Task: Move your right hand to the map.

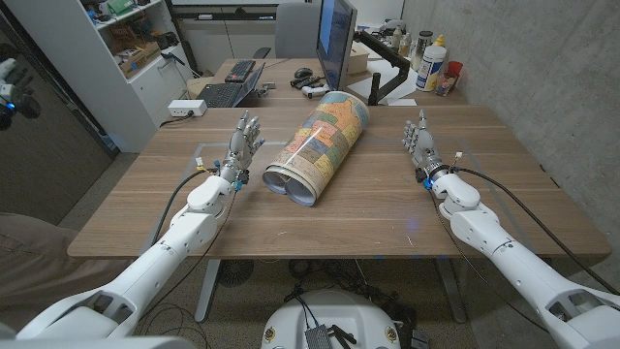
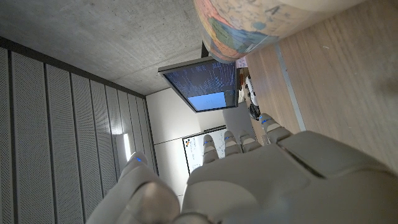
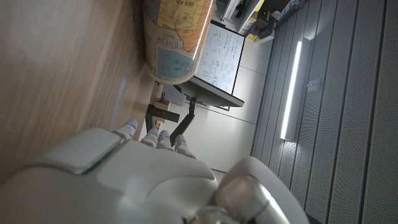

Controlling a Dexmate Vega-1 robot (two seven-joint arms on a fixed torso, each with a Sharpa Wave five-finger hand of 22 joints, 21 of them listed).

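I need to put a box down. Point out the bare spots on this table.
Bare wood lies between the rolled map and the right robot hand, and along the near table edge. The left robot hand crowds the map's other side.

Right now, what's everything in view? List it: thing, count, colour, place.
map: 1, rolled, multicoloured, lying mid-table between the hands
table: 1, brown wood, under the map and both hands
monitor: 1, dark frame with blue screen, on the desk behind the table
laptop: 1, black, on the rear desk, left of the monitor
bottles: several, the largest white, rear desk at right
shelf unit: 1, white, far left
left hand: 1, grey-white, on the table left of the map, apart from it, holding nothing
right hand: 1, grey-white, on the table right of the map, apart from it, holding nothing
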